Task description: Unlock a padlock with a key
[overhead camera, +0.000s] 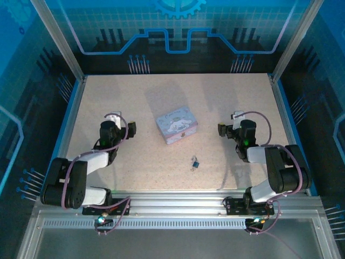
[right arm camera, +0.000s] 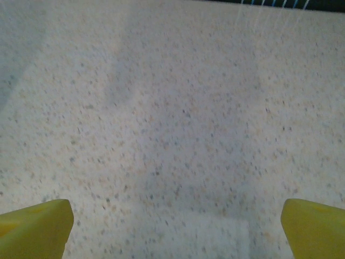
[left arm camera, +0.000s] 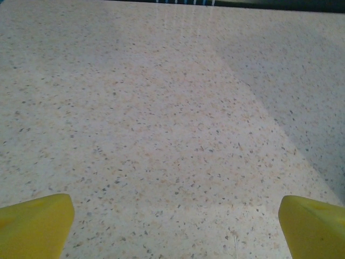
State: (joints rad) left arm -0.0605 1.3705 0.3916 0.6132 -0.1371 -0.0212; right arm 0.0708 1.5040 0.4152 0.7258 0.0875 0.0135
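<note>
The tiny dark bluish padlock lies on the speckled table near the front middle. The key is a thin dark sliver right beside it, too small to tell whether the two touch. My left gripper is open, far to the left of the padlock, over bare table. My right gripper is open on the right, also well away from it. In the left wrist view the gripper shows yellow fingertips spread wide with nothing between them. The right wrist view shows the same for its gripper, with yellow fingertips.
A pastel blue-and-pink cartoon tin box sits mid-table, just behind the padlock and between the two grippers. Metal frame posts and blue walls border the table. An aluminium rail runs along the near edge.
</note>
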